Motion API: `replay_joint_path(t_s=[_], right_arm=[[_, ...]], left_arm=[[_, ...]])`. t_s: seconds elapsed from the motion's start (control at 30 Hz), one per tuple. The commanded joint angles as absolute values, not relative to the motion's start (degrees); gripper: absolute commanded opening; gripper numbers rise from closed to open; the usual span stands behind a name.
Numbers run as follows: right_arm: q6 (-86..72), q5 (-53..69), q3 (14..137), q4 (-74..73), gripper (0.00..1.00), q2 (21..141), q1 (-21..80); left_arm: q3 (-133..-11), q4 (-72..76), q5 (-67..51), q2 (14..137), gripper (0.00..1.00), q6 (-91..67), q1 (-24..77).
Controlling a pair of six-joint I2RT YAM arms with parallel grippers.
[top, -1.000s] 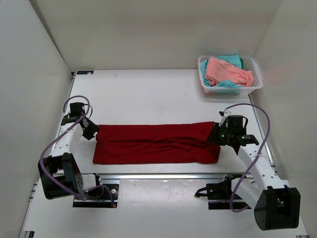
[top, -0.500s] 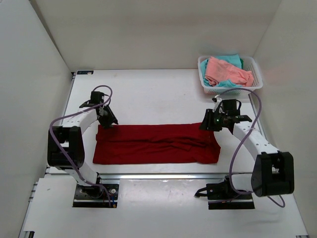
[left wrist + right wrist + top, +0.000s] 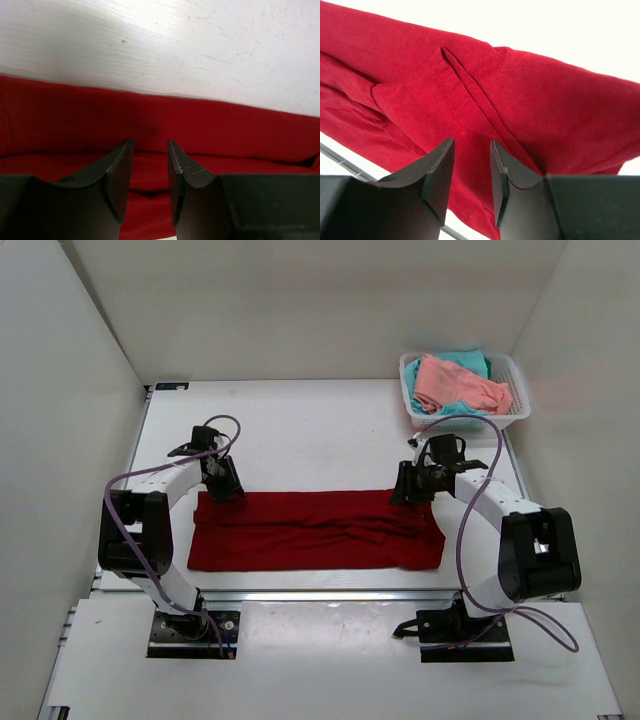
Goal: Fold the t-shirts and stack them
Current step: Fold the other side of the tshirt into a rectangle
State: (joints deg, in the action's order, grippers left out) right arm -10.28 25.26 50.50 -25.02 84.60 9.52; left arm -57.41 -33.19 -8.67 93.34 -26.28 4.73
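Note:
The large dark red t-shirt (image 3: 315, 530) lies folded into a long flat strip across the near middle of the table. My left gripper (image 3: 228, 490) sits low at the strip's far left corner. In the left wrist view (image 3: 150, 145) its jaws stand a little apart with nothing between them, over the red cloth (image 3: 210, 125). My right gripper (image 3: 402, 492) sits at the far right corner. Its jaws (image 3: 472, 145) are also slightly apart and empty, over a stitched fold of the shirt (image 3: 470, 95). The salmon pink t-shirt (image 3: 455, 383) and the teal t-shirt (image 3: 470, 360) lie crumpled in the basket.
The white mesh basket (image 3: 520, 405) stands at the back right corner of the table. White walls close in the left, back and right sides. A metal rail (image 3: 320, 595) runs along the near edge by the arm bases.
Both grippers have moved from the strip's outer ends to its far edge and inward. The shirt's far right corner, raised earlier, now lies flat.

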Motion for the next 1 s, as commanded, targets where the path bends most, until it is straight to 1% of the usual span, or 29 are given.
replay_joint_path(t_s=[0.0, 0.07, 0.17, 0.3, 0.37, 0.43, 0.57, 0.6, 0.67, 0.7, 0.77, 0.8, 0.87, 0.9, 0.93, 0.97], right_arm=[[-9.76, 23.91, 52.99, -24.96, 0.32, 86.30, 11.15], [-10.02, 22.86, 52.91, -25.66, 0.37, 87.27, 11.78], [-9.84, 21.98, 52.74, -25.67, 0.40, 87.80, 12.48], [-10.20, 21.36, 52.38, -26.19, 0.40, 87.98, 12.74], [-10.11, 21.18, 52.64, -26.54, 0.42, 88.15, 13.01], [-10.02, 21.36, 52.38, -26.89, 0.42, 88.15, 13.44], [-9.85, 21.62, 51.77, -26.63, 0.36, 87.54, 13.80], [-10.10, 21.88, 51.59, -26.54, 0.33, 87.63, 13.80], [-10.19, 21.80, 51.50, -26.28, 0.32, 87.36, 13.71], [-10.02, 22.14, 51.24, -26.71, 0.27, 87.10, 13.71], [-10.11, 22.41, 50.71, -26.45, 0.23, 86.92, 13.97], [-9.93, 22.50, 50.97, -26.72, 0.20, 86.75, 14.06], [-9.85, 22.58, 50.63, -27.24, 0.17, 86.58, 14.15], [-9.93, 22.50, 50.45, -27.33, 0.19, 86.66, 14.24], [-9.84, 22.15, 49.93, -27.25, 0.24, 86.14, 14.33], [-9.84, 22.32, 49.92, -26.90, 0.27, 85.61, 14.50]], left_arm=[[-57.30, -34.97, -9.41, 93.25, 0.44, -23.82, 5.10], [-56.34, -35.42, -9.67, 92.99, 0.45, -23.82, 4.75], [-55.55, -35.95, -9.40, 92.11, 0.45, -23.38, 5.01], [-55.02, -37.17, -9.14, 91.58, 0.46, -22.85, 6.06], [-54.67, -37.61, -8.26, 91.67, 0.46, -22.50, 6.41], [-53.97, -37.97, -8.00, 91.41, 0.46, -22.32, 6.76], [-52.39, -37.97, -7.65, 90.18, 0.44, -22.24, 7.12], [-52.12, -38.23, -7.73, 89.74, 0.44, -21.98, 7.21], [-51.24, -38.58, -7.30, 88.60, 0.43, -21.80, 7.03], [-50.89, -38.76, -7.21, 88.42, 0.42, -22.06, 7.03], [-50.28, -39.28, -6.68, 87.54, 0.41, -21.80, 6.94], [-50.10, -39.55, -6.42, 87.10, 0.41, -21.71, 7.03], [-49.57, -40.08, -5.89, 86.22, 0.40, -21.44, 6.94], [-49.14, -40.51, -5.63, 85.61, 0.41, -21.27, 6.94], [-49.13, -40.00, -5.80, 84.82, 0.42, -21.53, 6.86], [-48.61, -39.82, -5.54, 84.38, 0.44, -21.53, 6.59]])
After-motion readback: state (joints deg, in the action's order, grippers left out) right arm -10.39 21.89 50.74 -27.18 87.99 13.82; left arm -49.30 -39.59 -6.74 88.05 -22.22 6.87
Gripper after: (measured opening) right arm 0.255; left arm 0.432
